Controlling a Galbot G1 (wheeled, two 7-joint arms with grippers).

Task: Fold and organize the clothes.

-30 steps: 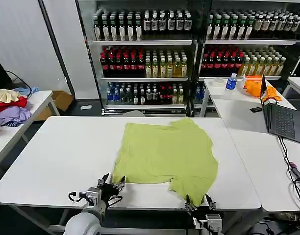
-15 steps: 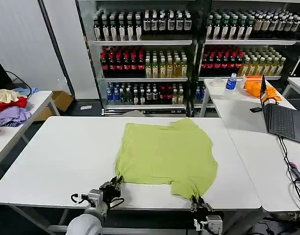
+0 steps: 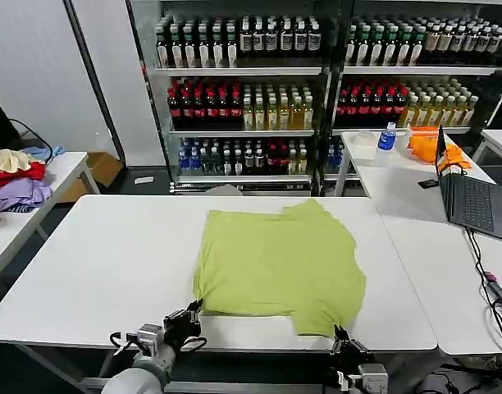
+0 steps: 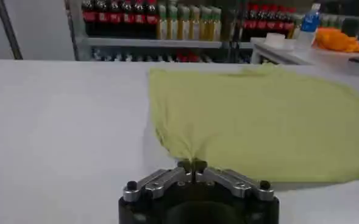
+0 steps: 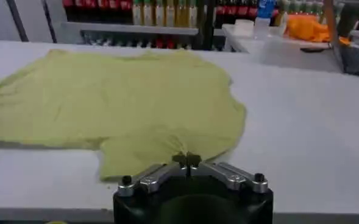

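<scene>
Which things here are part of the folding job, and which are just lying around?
Job: T-shirt, pinched at its near edge by the left gripper and right gripper.
Lying about: laptop, orange cloth, garment pile, bottle shelves.

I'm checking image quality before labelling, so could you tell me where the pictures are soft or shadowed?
Head view: evenly lit, T-shirt crisp on the white table. Left wrist view: shelf bottles blurred, left end effector dark. Right wrist view: right end effector casts faint shadow.
</scene>
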